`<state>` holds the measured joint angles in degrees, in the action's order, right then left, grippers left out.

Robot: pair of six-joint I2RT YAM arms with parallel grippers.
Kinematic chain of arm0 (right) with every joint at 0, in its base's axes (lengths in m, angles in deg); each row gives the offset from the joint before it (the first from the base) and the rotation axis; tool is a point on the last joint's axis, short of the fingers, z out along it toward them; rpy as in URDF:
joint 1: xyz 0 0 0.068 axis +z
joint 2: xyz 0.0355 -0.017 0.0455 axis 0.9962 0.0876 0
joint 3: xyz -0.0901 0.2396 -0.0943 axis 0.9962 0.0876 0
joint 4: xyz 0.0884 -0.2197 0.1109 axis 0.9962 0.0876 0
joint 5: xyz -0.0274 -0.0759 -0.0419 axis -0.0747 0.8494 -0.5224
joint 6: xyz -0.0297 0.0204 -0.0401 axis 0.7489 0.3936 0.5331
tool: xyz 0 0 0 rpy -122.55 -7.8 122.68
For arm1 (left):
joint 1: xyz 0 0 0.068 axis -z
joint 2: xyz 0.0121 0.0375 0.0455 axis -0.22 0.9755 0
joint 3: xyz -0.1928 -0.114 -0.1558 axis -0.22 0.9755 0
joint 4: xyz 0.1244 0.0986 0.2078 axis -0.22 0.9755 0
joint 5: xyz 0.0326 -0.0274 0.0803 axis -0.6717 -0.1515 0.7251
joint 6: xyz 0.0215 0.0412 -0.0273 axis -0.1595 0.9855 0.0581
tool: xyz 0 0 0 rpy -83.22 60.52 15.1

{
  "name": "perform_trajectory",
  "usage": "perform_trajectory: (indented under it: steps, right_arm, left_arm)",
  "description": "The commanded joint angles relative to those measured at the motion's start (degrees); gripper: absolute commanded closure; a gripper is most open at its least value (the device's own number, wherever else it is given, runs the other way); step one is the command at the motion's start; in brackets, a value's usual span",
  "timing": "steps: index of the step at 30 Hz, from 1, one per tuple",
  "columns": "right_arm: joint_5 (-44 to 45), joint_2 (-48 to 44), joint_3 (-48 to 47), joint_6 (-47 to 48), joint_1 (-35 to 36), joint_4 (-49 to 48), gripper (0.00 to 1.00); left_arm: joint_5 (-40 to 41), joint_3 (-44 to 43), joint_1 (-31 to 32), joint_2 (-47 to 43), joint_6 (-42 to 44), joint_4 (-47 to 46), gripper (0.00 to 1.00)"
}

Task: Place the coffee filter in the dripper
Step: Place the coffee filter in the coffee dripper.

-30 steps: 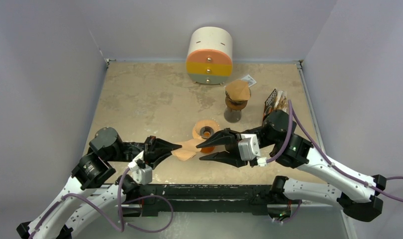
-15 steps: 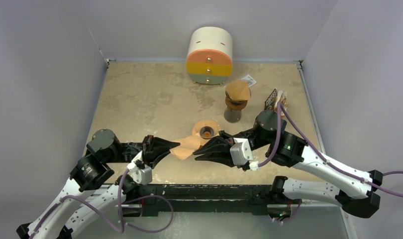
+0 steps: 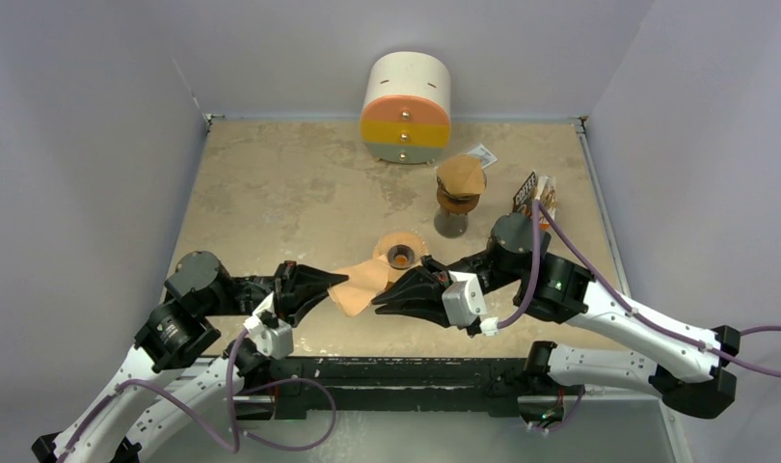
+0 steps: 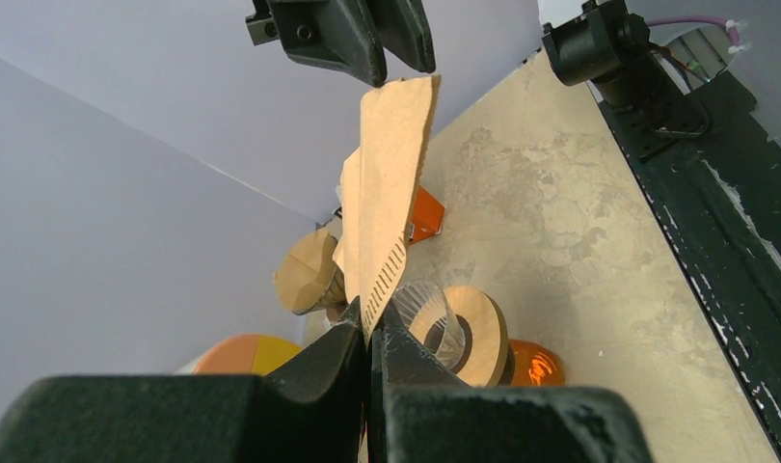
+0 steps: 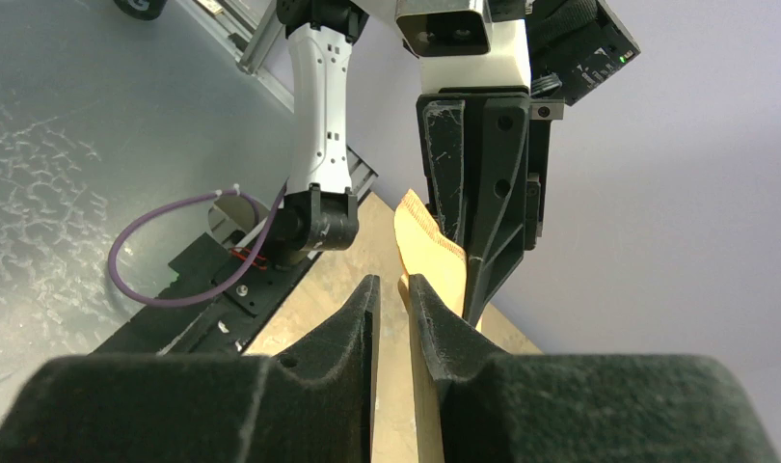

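Over the last 1 second the right gripper (image 3: 382, 299) has swung left and narrowed from a wide spread onto the free edge of the filter (image 3: 363, 286); the left gripper (image 3: 340, 283) has barely shifted.

That left gripper is clenched on the filter's crimped seam and holds the paper in the air, just in front of the dripper (image 3: 400, 255) and above the table (image 3: 271, 193). The right wrist view shows the paper's edge running into a thin gap between the right fingers. Whether the pads press it yet, I cannot tell.

My worry is the 2-sided hold. If the arms pull apart or twist against each other, the thin paper could tear or crease flat. If the right fingers catch both layers, the cone will not open. A slip from either side would drop it on the table.

The dripper sits low and close under the right gripper, so that arm could nudge it. Further back stand a glass stand with a second filter (image 3: 459, 198), a coffee bag (image 3: 533, 196) and a round drawer box (image 3: 407, 108), all well clear.
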<state>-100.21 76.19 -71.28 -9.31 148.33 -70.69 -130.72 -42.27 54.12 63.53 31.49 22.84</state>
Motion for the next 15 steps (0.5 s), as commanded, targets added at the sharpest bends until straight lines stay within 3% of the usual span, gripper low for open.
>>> perform_trajectory:
  steps: [1,15]
  right_arm:
    - [0.64,-0.07,-2.06,1.52,0.63,-0.23,0.81]
    - [2.24,-0.9,-1.02,2.74,0.98,2.38,0.83]
  left_arm:
    - [0.03,-0.74,0.23,-0.25,-0.51,-2.19,1.0]
    - [0.26,-0.59,0.14,0.09,-1.45,-3.34,1.0]
